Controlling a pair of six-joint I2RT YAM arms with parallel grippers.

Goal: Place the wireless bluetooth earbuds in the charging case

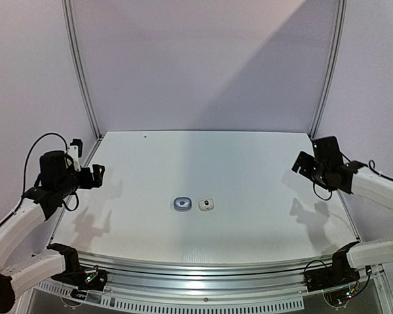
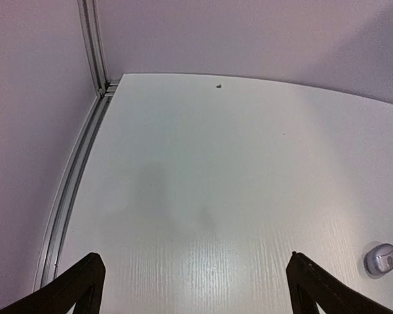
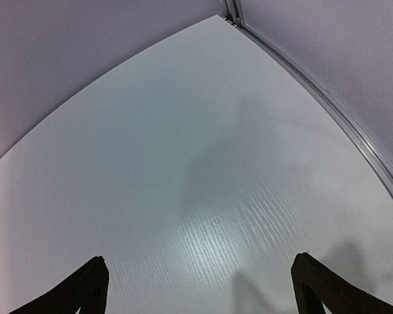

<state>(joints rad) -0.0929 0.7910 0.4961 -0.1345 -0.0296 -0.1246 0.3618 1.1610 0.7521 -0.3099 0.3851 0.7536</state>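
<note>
Two charging cases share the worktop [image 1: 249, 170], white case [image 1: 206, 205] just right of grey case [image 1: 182, 204]; left fingers [image 2: 78, 291] and right fingers [image 3: 82, 294] stand wide, empty, well apart from it.

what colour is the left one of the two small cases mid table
Bluish grey; the case shows best in the left wrist view.

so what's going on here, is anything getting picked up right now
Nothing is being handled right now. Both arms hang off at the sides of the table, the left gripper and right gripper open and empty. A grey case and a white case sit side by side mid-table, untouched. No loose earbuds can be made out from here.
</note>
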